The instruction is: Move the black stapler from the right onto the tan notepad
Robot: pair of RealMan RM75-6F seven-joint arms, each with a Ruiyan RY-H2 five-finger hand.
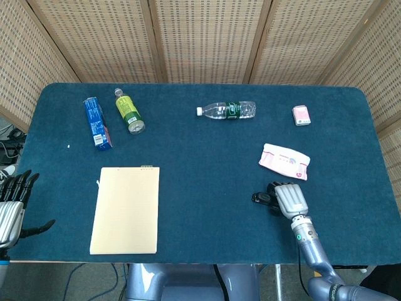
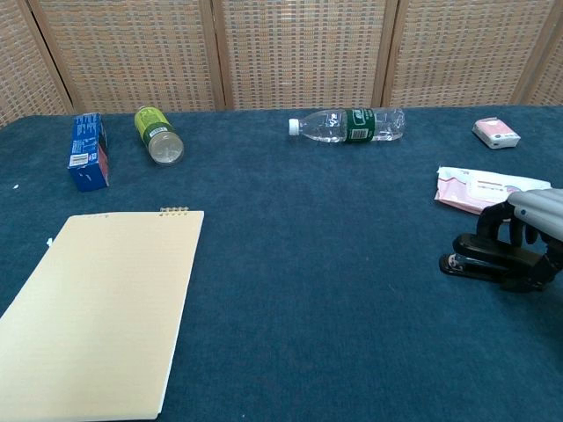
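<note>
- Stapler (image 2: 482, 256): the black stapler is shown lying flat on the blue table (image 1: 207, 150) at the right, its front tip pointing toward the table's middle, just in front of the pink wipes packet (image 1: 285, 160). It is not yet lifted.
- Right hand (image 2: 528, 230): the palm is placed over the rear of the stapler, with dark fingers (image 2: 500, 225) curled down across the top. Contact appears to be made from above, and an opposing finger shows below at the frame's edge, but whether a firm grip is achieved cannot be told. The overhand approach is judged to suit a low, narrow body resting on cloth.
- Left hand (image 1: 11, 210): it is held off the table's left edge, fingers spread and holding nothing, presumably kept clear of the transfer path.
- Tan notepad (image 1: 126, 209): the notepad lies flat at the front left, well apart from the stapler, with its spiral edge toward the far side; less than half the width of the table is to be crossed.
- Other items: a clear bottle (image 1: 226, 110), a green bottle (image 1: 128, 111) and a blue box (image 1: 96, 121) are placed along the far side, out of the likely route.
</note>
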